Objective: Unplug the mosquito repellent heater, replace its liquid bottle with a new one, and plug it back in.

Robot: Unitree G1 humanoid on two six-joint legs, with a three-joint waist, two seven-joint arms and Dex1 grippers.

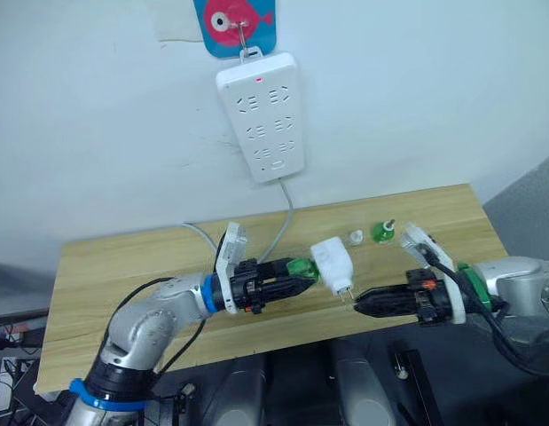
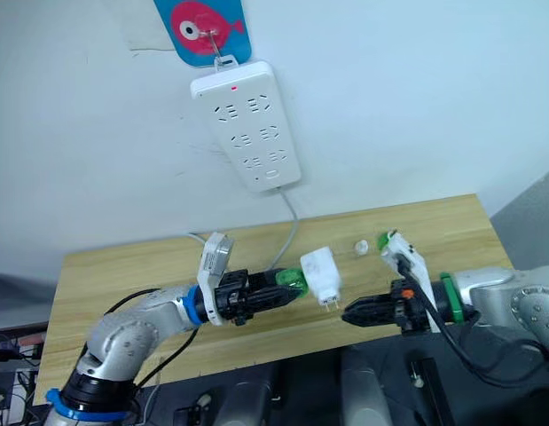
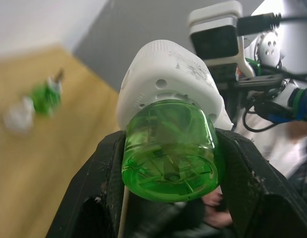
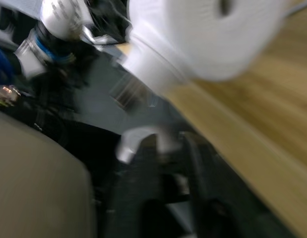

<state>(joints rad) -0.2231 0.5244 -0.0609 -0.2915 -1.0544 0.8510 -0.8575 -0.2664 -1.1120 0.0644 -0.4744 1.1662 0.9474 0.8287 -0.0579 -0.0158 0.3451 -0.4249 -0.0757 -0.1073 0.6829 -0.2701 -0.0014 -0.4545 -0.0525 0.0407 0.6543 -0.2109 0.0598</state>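
Left claw point(image 1: 299, 271): clamped on green bottle point(image 1: 300, 267) seated in heater point(image 1: 331, 263).
Right claw point(image 1: 361, 302): together, just beside heater prongs.
Axis: bottle-heater line runs between claws.

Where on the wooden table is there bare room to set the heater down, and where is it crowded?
The wooden table is bare on its left half, beyond the left gripper. It is also bare along the far right edge. The crowded part is right of centre: the mosquito repellent heater on its green bottle, the right gripper, a spare green bottle and a small white cap.
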